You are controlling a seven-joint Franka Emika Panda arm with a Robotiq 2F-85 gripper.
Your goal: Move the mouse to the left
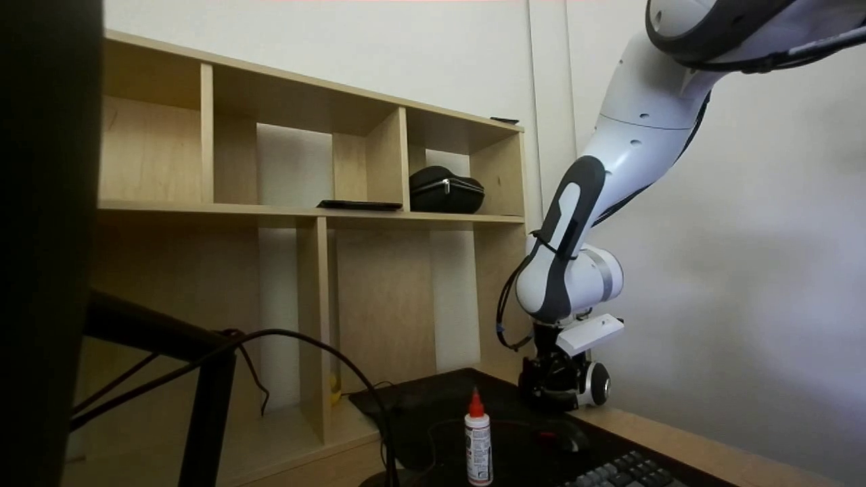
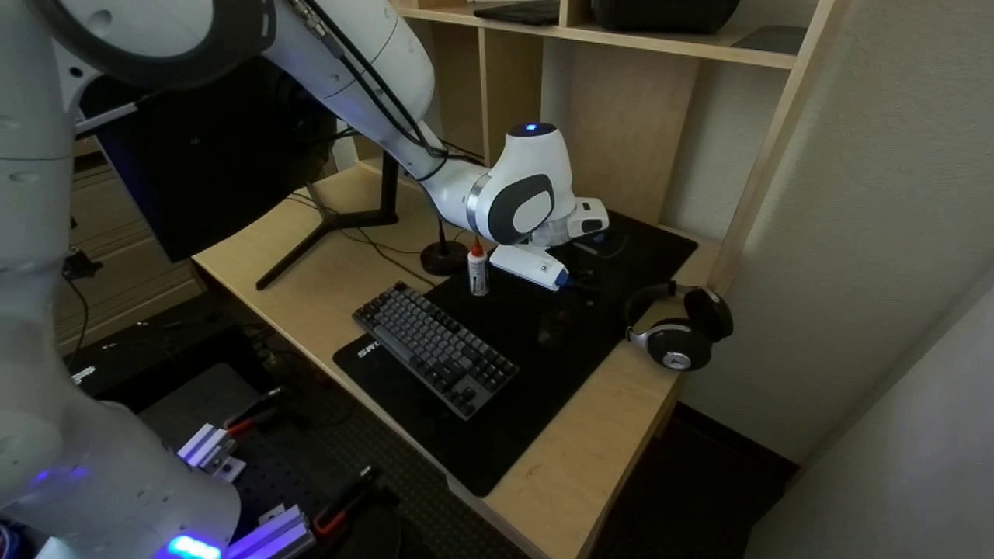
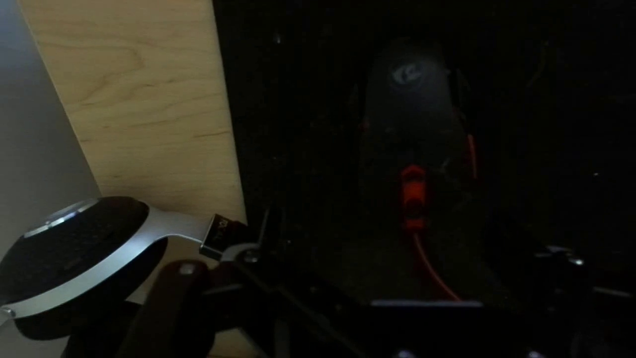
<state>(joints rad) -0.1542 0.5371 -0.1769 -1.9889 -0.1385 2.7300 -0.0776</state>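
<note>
Your gripper (image 3: 385, 226) is over the mat (image 2: 481, 458), jaws wide apart. The mouse (image 3: 407, 109) lies on the mat, on the gripper's near side, its red cable (image 3: 426, 258) leading back toward the gripper. In an exterior view you see the mouse with the keyboard (image 2: 435, 345) to its left, the headphones (image 2: 675, 345) to its right, and the bottle (image 2: 478, 273) upright, farther off and left.

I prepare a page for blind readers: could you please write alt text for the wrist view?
A dark mouse with a red cable lies on a black desk mat, the open gripper showing at the bottom. At left, headphones lie by the edge of the wooden desk.
</note>
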